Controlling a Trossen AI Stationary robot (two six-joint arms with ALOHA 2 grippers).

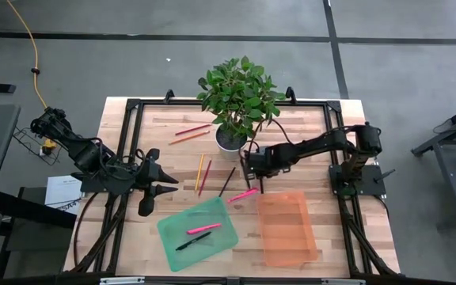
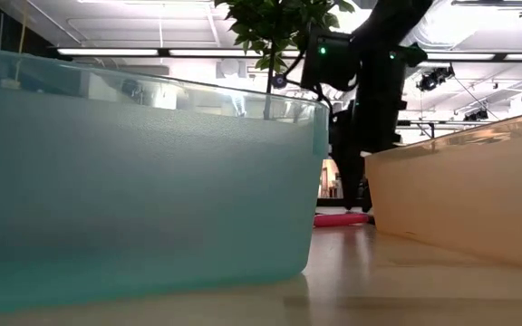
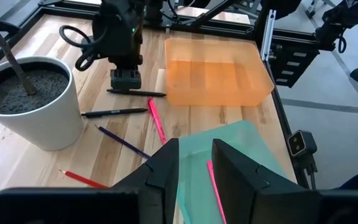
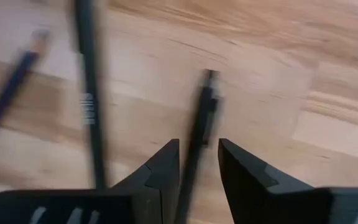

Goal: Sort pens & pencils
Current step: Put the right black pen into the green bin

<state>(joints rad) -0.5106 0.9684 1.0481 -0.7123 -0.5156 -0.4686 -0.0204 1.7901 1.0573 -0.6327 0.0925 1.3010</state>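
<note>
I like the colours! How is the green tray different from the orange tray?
The green tray holds a pink pen and a black pen; the orange tray holds nothing. The green tray lies askew, the orange tray nearly square to the table. Both are see-through plastic.

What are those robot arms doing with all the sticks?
They are sorting pens and pencils. The right tool is down on the table by the plant pot, its fingers on either side of a black pen. The left tool waits open beside the green tray, which already holds a pink pen and a black one.
</note>
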